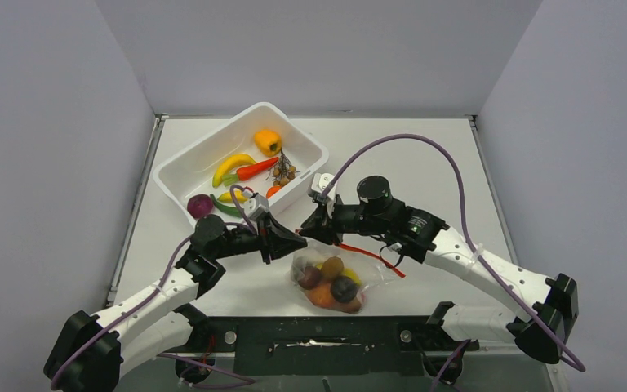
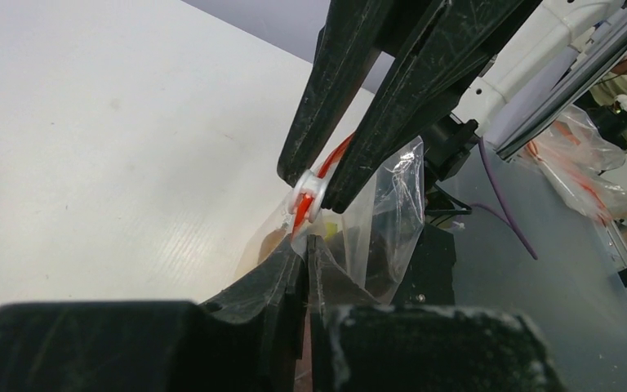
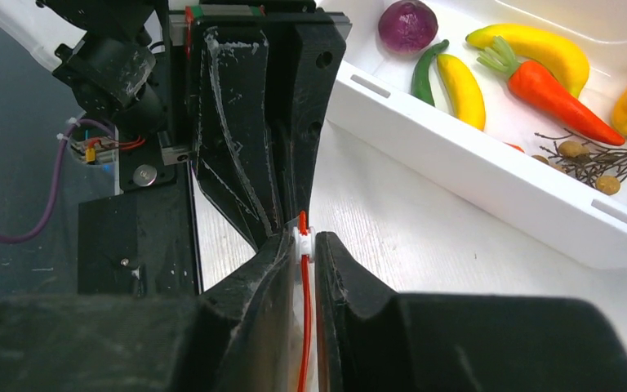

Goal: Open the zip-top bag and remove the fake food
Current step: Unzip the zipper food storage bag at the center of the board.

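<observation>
Top external: shows the zip-top bag held up over the white table near the front edge, between the two arms, with its red-orange zip strip running along the far side toward the right arm. Shows the fake food packed inside the bag, dark purple, brown, yellow and orange pieces pressed together. Places the left gripper and the right gripper tip to tip at the bag's far left corner, just beside each other. Puts a white tub farther back on the left, holding a yellow pepper, a banana, a carrot, a green chili and a purple onion. Left wrist: catches the left gripper pressed together on a fold of clear plastic at the bag's edge, and directly above it the right gripper clamped on the white slider of the zip strip, red showing above and below the pinch. Right wrist: finds the right gripper closed onto the slider, the red strip running down between its fingers, and the left gripper's fingers drawn together with their tips just above that slider. Cannot tell from any view whether the zip is parted.
</observation>
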Controlling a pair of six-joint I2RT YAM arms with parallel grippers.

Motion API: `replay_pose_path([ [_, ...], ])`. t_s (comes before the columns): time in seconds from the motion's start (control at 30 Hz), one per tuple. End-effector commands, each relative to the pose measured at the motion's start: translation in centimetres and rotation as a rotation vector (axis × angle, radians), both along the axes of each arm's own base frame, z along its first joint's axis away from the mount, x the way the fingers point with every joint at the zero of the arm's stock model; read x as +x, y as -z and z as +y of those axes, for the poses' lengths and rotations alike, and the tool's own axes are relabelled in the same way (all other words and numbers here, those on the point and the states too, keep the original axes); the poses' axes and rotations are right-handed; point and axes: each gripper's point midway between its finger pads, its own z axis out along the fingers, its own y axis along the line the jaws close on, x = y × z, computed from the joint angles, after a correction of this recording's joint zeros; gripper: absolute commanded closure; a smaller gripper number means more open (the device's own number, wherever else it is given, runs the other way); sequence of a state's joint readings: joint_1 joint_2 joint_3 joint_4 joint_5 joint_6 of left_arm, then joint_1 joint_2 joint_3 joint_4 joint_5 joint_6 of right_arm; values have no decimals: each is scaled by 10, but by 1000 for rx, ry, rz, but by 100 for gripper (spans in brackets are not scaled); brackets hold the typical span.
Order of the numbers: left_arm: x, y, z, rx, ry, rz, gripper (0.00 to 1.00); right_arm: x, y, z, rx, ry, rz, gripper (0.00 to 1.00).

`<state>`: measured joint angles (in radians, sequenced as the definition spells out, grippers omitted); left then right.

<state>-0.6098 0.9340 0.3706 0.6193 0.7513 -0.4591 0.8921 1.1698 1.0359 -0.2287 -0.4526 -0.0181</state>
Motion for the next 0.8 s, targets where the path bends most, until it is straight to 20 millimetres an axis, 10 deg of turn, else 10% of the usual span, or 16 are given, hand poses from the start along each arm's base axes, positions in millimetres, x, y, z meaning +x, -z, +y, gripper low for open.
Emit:
replay_pose_path([
  [0.0,5,-44,-6,-98,5,-121,93,-2,-23,0,77,2,-60,98],
  [0.17,0,-50,-13,-125,78,-103,82,-2,-21,-2,77,17,-45,99],
  [0.33,-2,-44,-14,-116,93,-64,100,-3,-19,-6,76,35,-49,100],
  [0.77,-1,-45,-1,-100,3,-129,100,-7,4,-21,7,61,-16,98],
])
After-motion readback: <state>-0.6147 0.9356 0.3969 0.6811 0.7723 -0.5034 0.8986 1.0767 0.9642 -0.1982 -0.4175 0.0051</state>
